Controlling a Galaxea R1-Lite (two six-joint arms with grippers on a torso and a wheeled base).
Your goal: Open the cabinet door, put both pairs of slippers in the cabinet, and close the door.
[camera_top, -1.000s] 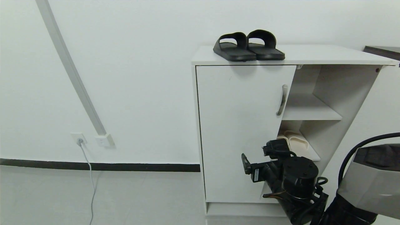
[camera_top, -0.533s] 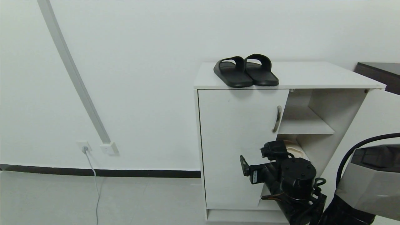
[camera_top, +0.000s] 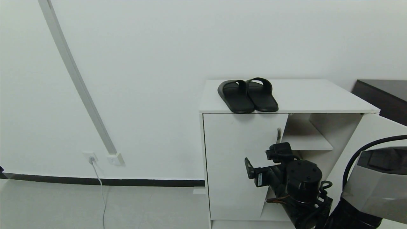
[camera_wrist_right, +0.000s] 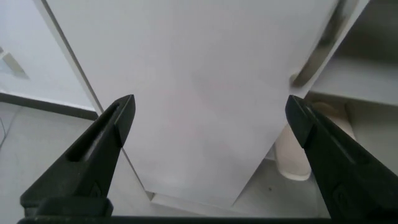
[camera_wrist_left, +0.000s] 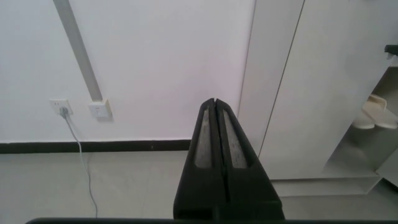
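A pair of black slippers (camera_top: 248, 95) lies on top of the white cabinet (camera_top: 318, 95). Its left door (camera_top: 238, 165) is closed, with the handle (camera_top: 279, 135) at its inner edge; the right door (camera_top: 375, 133) stands open, showing a shelf. My right gripper (camera_top: 262, 160) hangs open in front of the closed door, near its handle (camera_wrist_right: 317, 53), with nothing between its fingers (camera_wrist_right: 106, 143). A pair of beige slippers (camera_wrist_left: 379, 112) sits on the lower shelf inside, also seen past the door edge (camera_wrist_right: 295, 149). My left gripper (camera_wrist_left: 214, 134) is shut and empty, off to the cabinet's left side.
A wall socket with a cable (camera_top: 90, 157) and a grey slanting conduit (camera_top: 76, 82) are on the wall left of the cabinet. A dark piece of furniture (camera_top: 381, 92) stands to the right. Open floor (camera_top: 95, 206) lies left of the cabinet.
The head camera has risen, so the whole picture has shifted downward and more of the cabinet's top now shows. The right gripper now covers the beige slippers in the head view.
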